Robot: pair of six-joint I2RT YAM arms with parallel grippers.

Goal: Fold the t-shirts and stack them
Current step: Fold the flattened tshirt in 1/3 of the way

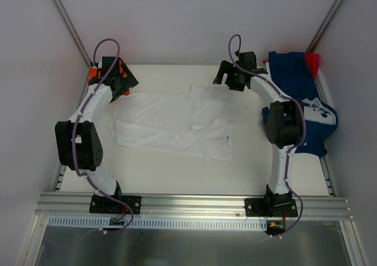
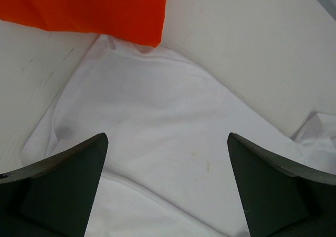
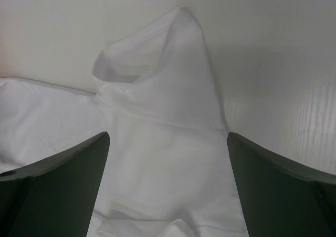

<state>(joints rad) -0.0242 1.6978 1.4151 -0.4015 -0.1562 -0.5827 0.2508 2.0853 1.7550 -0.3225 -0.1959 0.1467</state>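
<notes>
The white t-shirt [image 1: 177, 124] lies spread across the middle of the table, partly folded. My left gripper [image 1: 122, 86] is open over its far left corner; in the left wrist view [image 2: 167, 138] the white cloth [image 2: 157, 105] lies between the open jaws. My right gripper [image 1: 227, 77] is open over the far right sleeve; the right wrist view [image 3: 168, 136] shows the raised sleeve [image 3: 163, 84] just ahead. The orange t-shirt [image 2: 94, 8] lies at the far left, mostly hidden by the left arm in the top view [image 1: 92, 76]. The navy t-shirt [image 1: 297, 80] and the red one [image 1: 313, 60] lie at the far right.
Grey walls enclose the table on the far, left and right sides. The right arm's elbow [image 1: 284, 124] hangs over the navy t-shirt's near part. An aluminium rail [image 1: 194, 204] carrying both arm bases runs along the near edge.
</notes>
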